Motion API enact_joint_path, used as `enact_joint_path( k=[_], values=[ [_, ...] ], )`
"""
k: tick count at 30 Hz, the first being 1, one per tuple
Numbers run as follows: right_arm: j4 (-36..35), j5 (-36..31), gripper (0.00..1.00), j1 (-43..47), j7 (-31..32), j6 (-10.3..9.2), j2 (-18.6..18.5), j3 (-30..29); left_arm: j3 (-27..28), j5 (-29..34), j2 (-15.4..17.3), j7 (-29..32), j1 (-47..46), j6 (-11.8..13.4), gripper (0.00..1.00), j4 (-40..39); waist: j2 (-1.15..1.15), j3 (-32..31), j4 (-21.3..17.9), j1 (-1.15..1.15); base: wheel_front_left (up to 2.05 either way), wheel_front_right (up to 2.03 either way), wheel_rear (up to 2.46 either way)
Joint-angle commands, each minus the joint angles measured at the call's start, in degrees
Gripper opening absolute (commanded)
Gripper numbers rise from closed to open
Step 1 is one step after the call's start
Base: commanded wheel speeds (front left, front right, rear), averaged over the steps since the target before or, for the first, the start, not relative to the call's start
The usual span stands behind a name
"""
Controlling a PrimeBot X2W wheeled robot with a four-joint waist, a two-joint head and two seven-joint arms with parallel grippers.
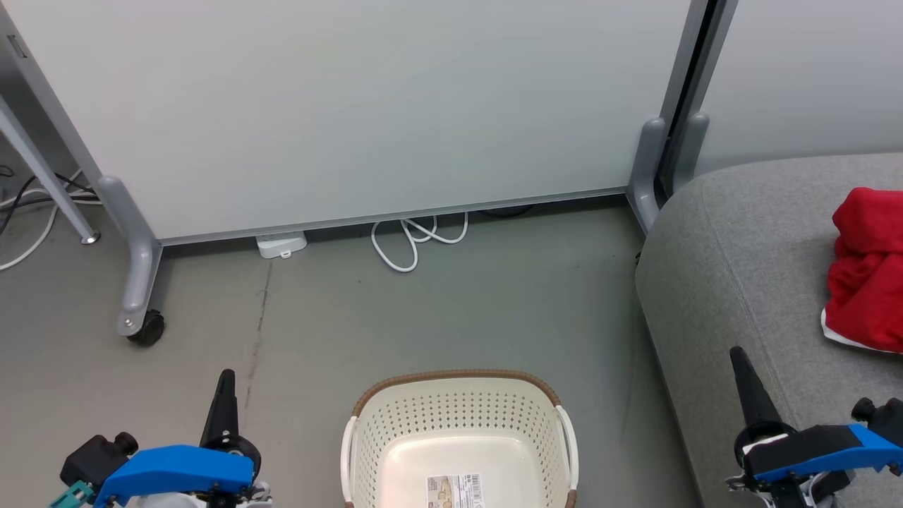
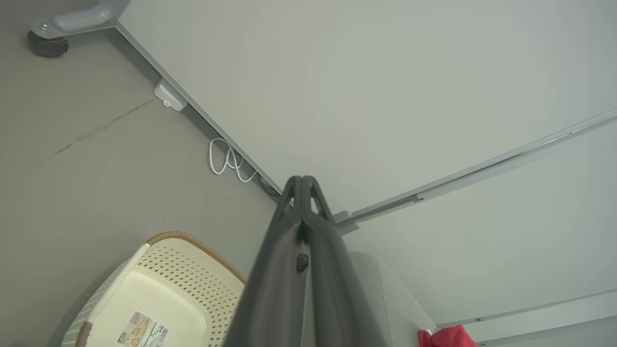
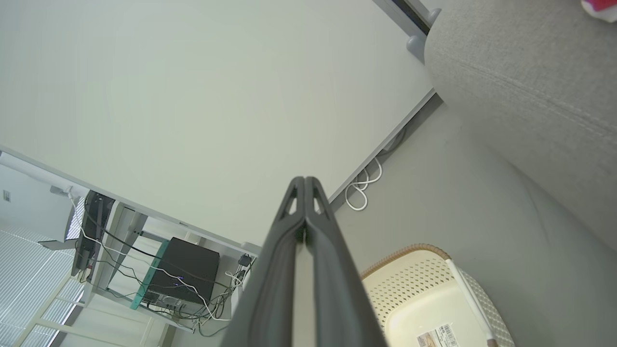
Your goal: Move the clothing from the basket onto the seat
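Dark-fingered left gripper point(image 1: 226, 384) and right gripper point(image 1: 739, 363), lower corners, pointing up, clenched empty.
Red clothing point(image 1: 866, 275) on seat point(image 1: 734, 268), cropped at right edge.

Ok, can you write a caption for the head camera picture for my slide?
Bare basket on the floor, red clothing piled on the grey seat beside it.

The head view's edges crop the clothing point(image 1: 869, 282) and the basket point(image 1: 458, 375).

Left hand point(image 1: 226, 377) and right hand point(image 1: 737, 356), fingers together, both empty.
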Motion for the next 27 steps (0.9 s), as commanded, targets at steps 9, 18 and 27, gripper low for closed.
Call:
enact_joint_path(
  k=[9, 18, 27],
  values=[
    [-0.4, 6.6, 0.00, -1.8, 0.7, 0.02, -0.3, -0.3, 1.6, -5.4, -0.2, 1.7, -1.7, 0.0, 0.00, -1.6, 0.00, 0.1, -0.1, 0.00, 0.00, 0.00, 0.00],
    [-0.3, 12.6, 0.00, -2.0, 1.4, 0.02, -0.4, -0.4, 2.8, -10.2, -0.5, 3.2, -2.1, 0.0, 0.00, -2.3, 0.00, 0.1, -0.3, 0.00, 0.00, 0.00, 0.00],
    [-0.2, 17.5, 0.00, -2.3, 1.9, 0.02, -0.4, -0.6, 3.7, -14.3, -0.7, 4.4, -2.2, -0.1, 0.00, -2.9, 0.00, 0.2, -0.5, 0.00, 0.00, 0.00, 0.00]
  ],
)
